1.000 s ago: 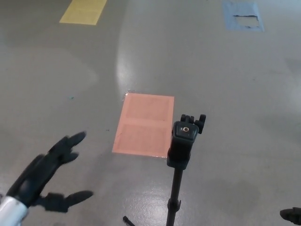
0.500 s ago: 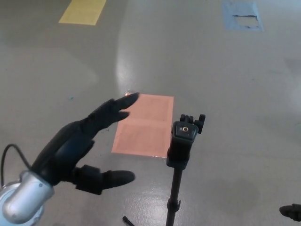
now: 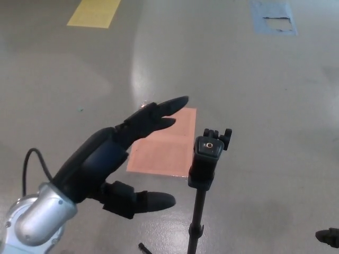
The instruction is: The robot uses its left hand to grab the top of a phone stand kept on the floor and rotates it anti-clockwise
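Left hand point(image 3: 114, 159) raised and advanced toward the stand point(image 3: 206, 159) since a second before — fingers spread wide, holding nothing; stand upright on the floor point(image 3: 265, 106), top ungrasped, rotation pending.

1. A salmon-pink rectangular patch point(image 3: 167, 143) lies on the glossy grey floor point(image 3: 254, 95)
2. A yellow patch point(image 3: 94, 11) sits at the far left edge, a blue patch point(image 3: 271, 17) far right
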Controlling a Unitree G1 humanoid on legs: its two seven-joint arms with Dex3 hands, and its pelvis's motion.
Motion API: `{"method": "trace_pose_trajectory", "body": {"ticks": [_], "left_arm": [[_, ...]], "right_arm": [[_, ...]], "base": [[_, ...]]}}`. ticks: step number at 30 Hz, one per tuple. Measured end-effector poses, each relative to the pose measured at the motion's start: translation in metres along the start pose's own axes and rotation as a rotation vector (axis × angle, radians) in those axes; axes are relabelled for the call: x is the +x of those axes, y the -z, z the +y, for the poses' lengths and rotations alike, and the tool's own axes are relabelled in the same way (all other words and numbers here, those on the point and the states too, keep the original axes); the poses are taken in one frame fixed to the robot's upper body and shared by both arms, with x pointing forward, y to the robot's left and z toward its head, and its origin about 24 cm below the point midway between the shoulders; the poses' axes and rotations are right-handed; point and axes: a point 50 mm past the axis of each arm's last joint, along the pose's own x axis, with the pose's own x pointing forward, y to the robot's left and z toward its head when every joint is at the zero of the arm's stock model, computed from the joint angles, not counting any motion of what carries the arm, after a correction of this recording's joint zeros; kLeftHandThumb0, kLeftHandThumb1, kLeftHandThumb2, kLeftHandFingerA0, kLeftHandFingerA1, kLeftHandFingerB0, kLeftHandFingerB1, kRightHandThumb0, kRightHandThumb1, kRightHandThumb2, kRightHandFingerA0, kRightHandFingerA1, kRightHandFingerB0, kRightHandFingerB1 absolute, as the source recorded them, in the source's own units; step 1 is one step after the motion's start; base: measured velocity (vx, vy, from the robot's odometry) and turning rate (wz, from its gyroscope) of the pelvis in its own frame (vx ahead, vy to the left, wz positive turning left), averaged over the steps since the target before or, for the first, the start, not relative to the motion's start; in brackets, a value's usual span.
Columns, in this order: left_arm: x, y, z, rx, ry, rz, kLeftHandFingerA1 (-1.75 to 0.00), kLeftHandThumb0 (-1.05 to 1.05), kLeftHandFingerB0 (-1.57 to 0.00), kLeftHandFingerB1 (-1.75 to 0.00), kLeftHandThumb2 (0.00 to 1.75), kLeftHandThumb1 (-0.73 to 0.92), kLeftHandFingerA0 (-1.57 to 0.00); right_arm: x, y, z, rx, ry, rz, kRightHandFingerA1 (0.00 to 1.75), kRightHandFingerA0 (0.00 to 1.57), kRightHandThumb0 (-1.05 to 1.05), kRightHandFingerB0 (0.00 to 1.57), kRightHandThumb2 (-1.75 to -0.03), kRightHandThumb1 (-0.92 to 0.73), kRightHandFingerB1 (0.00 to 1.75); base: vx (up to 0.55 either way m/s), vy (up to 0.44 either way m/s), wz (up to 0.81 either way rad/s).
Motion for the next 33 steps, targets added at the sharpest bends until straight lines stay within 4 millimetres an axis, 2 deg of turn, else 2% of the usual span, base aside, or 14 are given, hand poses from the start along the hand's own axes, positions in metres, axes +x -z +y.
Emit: {"method": "trace_pose_trajectory", "body": {"ticks": [1,2,5,6,8,9,13,14,18,19,20,25,26,33], "left_arm": [[0.003,-0.002,-0.001,-0.001,0.008,-0.006,-0.47,-0.32,-0.03,-0.52,0.85,0.26,-0.01],[0.003,-0.002,-0.001,-0.001,0.009,-0.007,-0.47,-0.32,-0.03,-0.52,0.85,0.26,-0.01],[0.010,-0.005,-0.001,0.004,0.022,-0.020,-0.47,-0.32,-0.03,-0.52,0.85,0.26,-0.01],[0.012,-0.005,-0.001,0.006,0.026,-0.023,-0.33,-0.54,-0.05,-0.29,0.54,0.47,-0.25],[0.015,-0.006,-0.001,0.013,0.031,-0.028,-0.33,-0.54,-0.05,-0.29,0.54,0.47,-0.25],[0.017,-0.006,-0.001,0.017,0.033,-0.029,-0.43,-0.56,-0.04,-0.29,0.71,0.38,-0.20],[0.023,-0.002,0.000,0.033,0.034,-0.017,-0.41,-0.59,-0.10,-0.36,0.68,0.39,-0.26],[0.024,-0.001,0.000,0.035,0.033,-0.014,-0.37,-0.55,-0.14,-0.30,0.54,0.46,-0.44],[0.031,0.011,0.004,0.090,0.013,0.013,-0.43,-0.59,-0.11,-0.37,0.68,0.39,-0.32],[0.032,0.013,0.005,0.105,0.009,0.016,-0.41,-0.60,-0.10,-0.36,0.68,0.40,-0.26],[0.035,0.016,0.007,0.122,0.001,0.018,-0.41,-0.60,-0.09,-0.36,0.68,0.40,-0.26],[0.041,0.019,0.011,0.165,-0.018,0.010,-0.42,-0.62,-0.08,-0.37,0.69,0.40,-0.26],[0.042,0.019,0.012,0.171,-0.024,0.004,-0.43,-0.64,-0.07,-0.37,0.71,0.42,-0.28],[0.045,0.017,0.011,0.206,-0.030,-0.014,-0.44,-0.63,-0.07,-0.35,0.73,0.42,-0.27]], "right_arm": [[0.000,0.000,0.000,0.001,0.000,0.001,0.51,0.32,-0.43,0.00,-0.87,-0.64,0.24],[0.000,0.000,0.000,0.001,0.000,0.001,0.39,0.40,-0.39,0.02,-0.63,-0.78,0.24],[0.000,0.000,0.000,0.001,0.001,0.000,0.37,0.37,-0.38,0.04,-0.62,-0.79,0.24],[0.000,0.000,-0.001,0.000,0.001,0.000,0.38,0.36,-0.38,0.03,-0.63,-0.78,0.25],[0.000,0.000,-0.001,-0.001,0.002,-0.001,0.38,0.36,-0.38,0.03,-0.63,-0.78,0.25],[0.000,0.000,-0.001,-0.001,0.002,-0.001,0.38,0.36,-0.38,0.03,-0.62,-0.78,0.24],[0.000,-0.001,-0.001,-0.001,0.003,-0.003,0.40,0.32,-0.39,0.07,-0.69,-0.76,0.17],[0.000,-0.001,-0.001,-0.001,0.003,-0.003,0.38,0.35,-0.39,0.04,-0.63,-0.78,0.25],[0.000,-0.001,-0.001,-0.006,0.001,-0.003,0.37,0.33,-0.39,0.04,-0.62,-0.78,0.24],[0.000,-0.001,-0.001,-0.007,0.002,-0.003,0.47,0.21,-0.43,0.00,-0.86,-0.61,0.26],[0.000,-0.001,-0.001,-0.007,0.002,-0.003,0.48,0.25,-0.44,0.00,-0.87,-0.62,0.26],[0.000,-0.001,-0.001,-0.009,0.001,-0.004,0.49,0.25,-0.43,0.00,-0.87,-0.62,0.25],[0.000,-0.001,-0.001,-0.009,0.001,-0.003,0.39,0.40,-0.38,0.03,-0.63,-0.78,0.25],[0.000,-0.001,-0.001,-0.009,0.001,-0.004,0.39,0.41,-0.38,0.03,-0.63,-0.78,0.25]], "base": [[0.00,0.000,0.00],[0.00,0.000,0.00],[0.00,0.000,0.00],[0.00,0.000,0.00],[0.00,0.000,0.00],[0.00,0.000,0.00],[0.00,0.000,0.00],[0.00,0.000,0.00],[0.00,0.000,0.00],[0.00,0.000,0.00],[0.00,0.000,0.00],[0.00,0.000,0.00],[0.00,0.000,0.00],[0.00,0.000,0.00]]}}
